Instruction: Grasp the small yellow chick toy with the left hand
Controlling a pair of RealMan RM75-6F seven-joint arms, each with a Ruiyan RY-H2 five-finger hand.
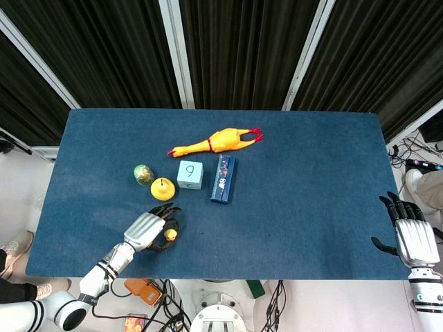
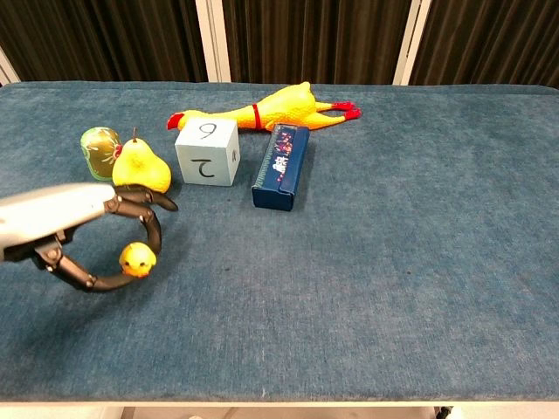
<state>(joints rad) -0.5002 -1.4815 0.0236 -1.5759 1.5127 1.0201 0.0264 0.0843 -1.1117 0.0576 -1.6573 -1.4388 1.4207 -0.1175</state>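
Observation:
The small yellow chick toy (image 2: 137, 259) is pinched between the thumb and fingers of my left hand (image 2: 79, 231) and hangs a little above the blue cloth. In the head view the chick toy (image 1: 169, 235) shows at the tip of the left hand (image 1: 147, 231), near the table's front edge, left of centre. My right hand (image 1: 415, 236) rests at the front right corner with its fingers spread and nothing in it; the chest view does not show it.
Behind the left hand stand a yellow pear (image 2: 140, 170) and a small green egg-shaped toy (image 2: 100, 150). Further right are a light blue number cube (image 2: 206, 151), a dark blue box (image 2: 282, 166) and a long rubber chicken (image 2: 266, 111). The table (image 1: 311, 173) is covered in blue cloth.

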